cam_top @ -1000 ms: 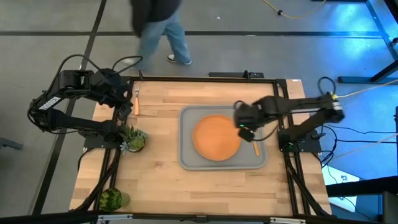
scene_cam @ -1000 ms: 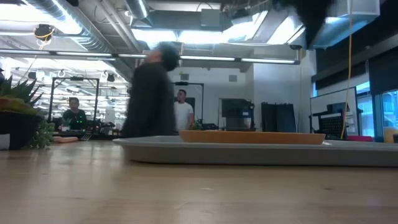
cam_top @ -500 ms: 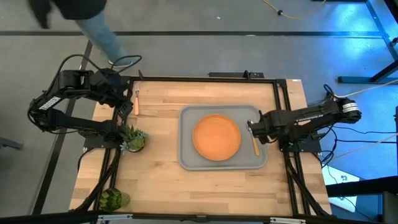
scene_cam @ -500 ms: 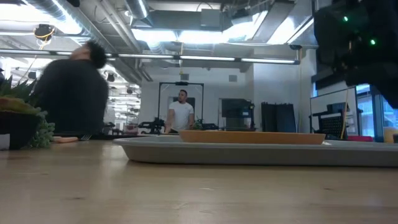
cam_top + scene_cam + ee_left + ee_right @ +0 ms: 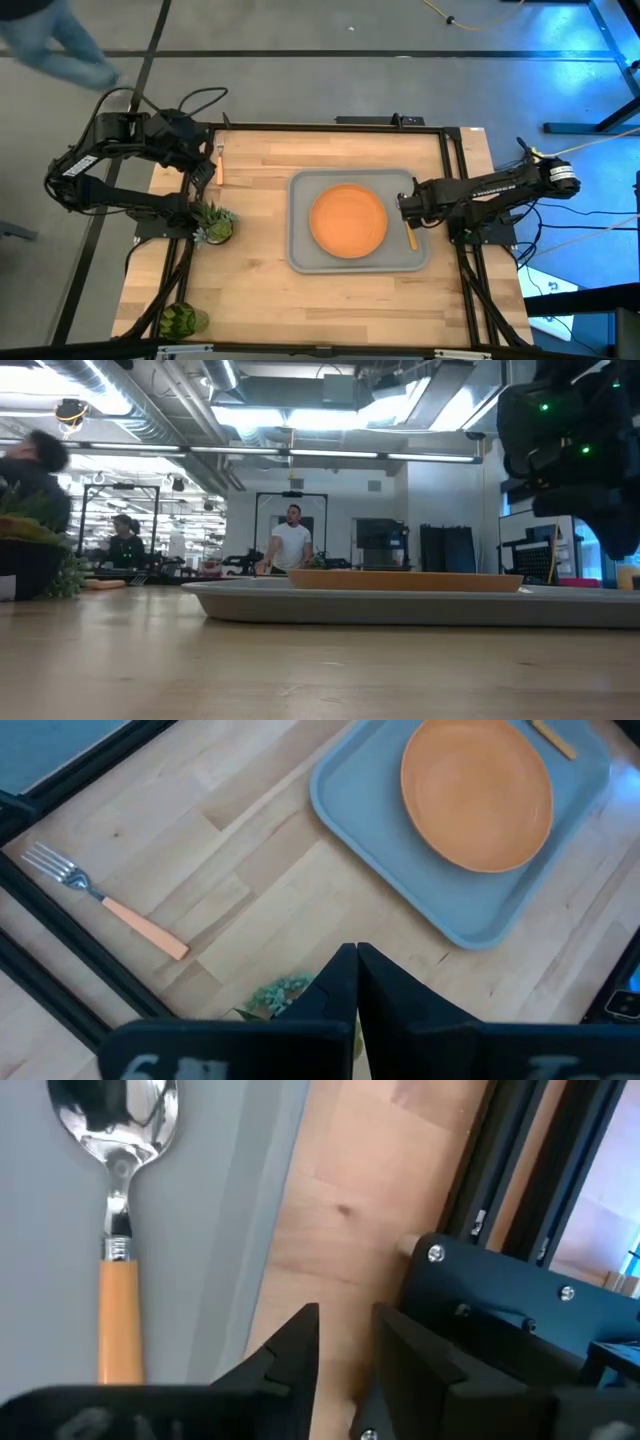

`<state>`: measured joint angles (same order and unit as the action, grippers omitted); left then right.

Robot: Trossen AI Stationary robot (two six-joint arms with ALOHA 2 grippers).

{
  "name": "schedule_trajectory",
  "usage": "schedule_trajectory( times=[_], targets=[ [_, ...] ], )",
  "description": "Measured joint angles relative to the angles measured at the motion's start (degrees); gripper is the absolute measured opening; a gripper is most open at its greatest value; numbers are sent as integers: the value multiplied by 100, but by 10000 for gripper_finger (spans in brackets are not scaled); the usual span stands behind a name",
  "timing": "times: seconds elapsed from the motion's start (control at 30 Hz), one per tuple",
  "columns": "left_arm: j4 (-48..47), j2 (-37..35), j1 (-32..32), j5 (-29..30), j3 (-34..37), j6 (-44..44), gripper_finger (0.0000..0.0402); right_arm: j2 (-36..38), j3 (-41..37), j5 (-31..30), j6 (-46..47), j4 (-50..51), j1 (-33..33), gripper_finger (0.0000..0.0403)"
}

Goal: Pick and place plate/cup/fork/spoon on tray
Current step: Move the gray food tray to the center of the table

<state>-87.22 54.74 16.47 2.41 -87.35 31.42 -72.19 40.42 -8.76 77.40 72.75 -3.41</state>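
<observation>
The orange plate point(image 5: 348, 221) lies flat on the grey tray point(image 5: 303, 250) in the middle of the table. The spoon point(image 5: 118, 1230) rests on the tray's floor by its right rim; its orange handle point(image 5: 411, 236) and an edge of its silver bowl show from above. My right gripper point(image 5: 347, 1345) hangs low just outside that rim, over bare wood, its fingers a little apart with nothing between them. The fork point(image 5: 219, 165) lies on the wood at the far left. My left gripper point(image 5: 357, 982) is shut, held high above the fork's corner. The green cup point(image 5: 181, 320) stands at the near left corner.
A leafy potted plant point(image 5: 213, 222) stands at the table's left edge between fork and cup. A black frame point(image 5: 455, 160) runs along the table's edges, close beside my right gripper. People are in the room beyond the far edge point(image 5: 292, 545).
My right gripper has come down from above the tray's right part and shifted toward the table's right edge, rolling its wrist as it sank; it now sits low by the tray's rim. The spoon has stayed where it lay. A person has walked leftward past the far edge.
</observation>
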Motion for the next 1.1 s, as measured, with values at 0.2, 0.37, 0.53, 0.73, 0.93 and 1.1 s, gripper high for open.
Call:
schedule_trajectory(
  times=[0.2,0.37,0.53,0.73,0.93,1.1],
  targets=[
    [-6,2,-2,-6,0,-2,0,-214,-61,54,384,-377,121,99],
    [-7,0,-2,-15,0,-4,0,-453,-184,-88,381,-884,278,99],
    [-11,0,-2,-15,0,-4,0,-645,-341,-92,367,-1031,442,99],
    [-13,0,-2,-16,0,-11,0,-668,-355,-204,347,-934,469,99],
    [-15,0,-2,-15,0,-48,0,-674,-376,-163,340,-1068,471,99],
    [-17,0,-2,-15,0,-50,0,-657,-720,35,350,-1388,469,99]
  ],
)
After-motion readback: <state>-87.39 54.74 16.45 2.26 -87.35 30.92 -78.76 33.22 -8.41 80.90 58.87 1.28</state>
